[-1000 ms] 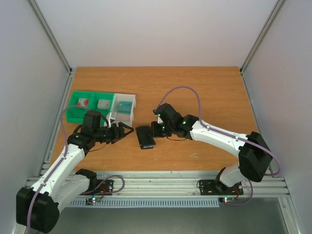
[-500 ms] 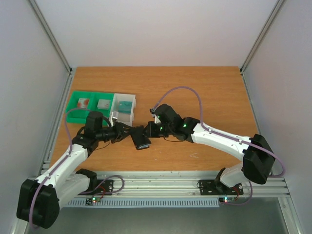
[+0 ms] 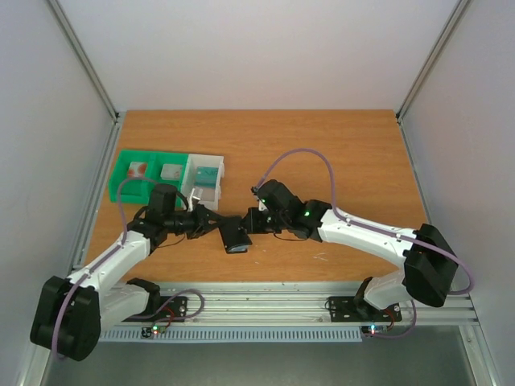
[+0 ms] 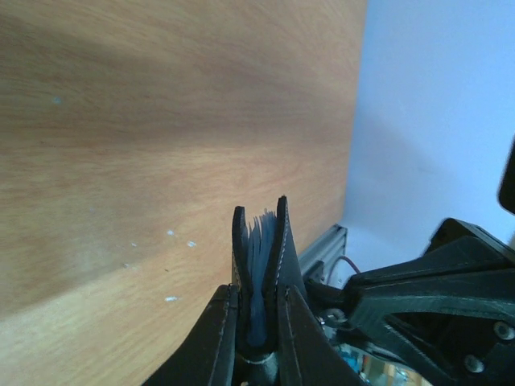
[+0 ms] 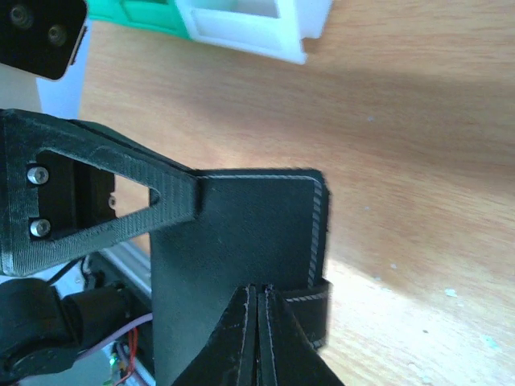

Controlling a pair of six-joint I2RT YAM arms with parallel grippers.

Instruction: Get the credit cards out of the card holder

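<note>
Wood tabletop (image 3: 338,153), mid-frame in top view: gripping black fold-over card holder (image 3: 236,236) from both sides. Pinching both covers w/ left gripper (image 3: 216,223) (grey-blue plastic sleeves (image 4: 259,241) showing edge-on btwn them, left wrist view). Pressed together w/ right gripper (image 3: 251,223) at edge by black clasp tab (image 5: 310,312). Prob. opening step, no card out yet. Next: let go w/ left, then w/ right.

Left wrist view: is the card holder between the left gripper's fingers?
Yes, the left gripper pinches the card holder edge-on, pressing on both covers.
</note>
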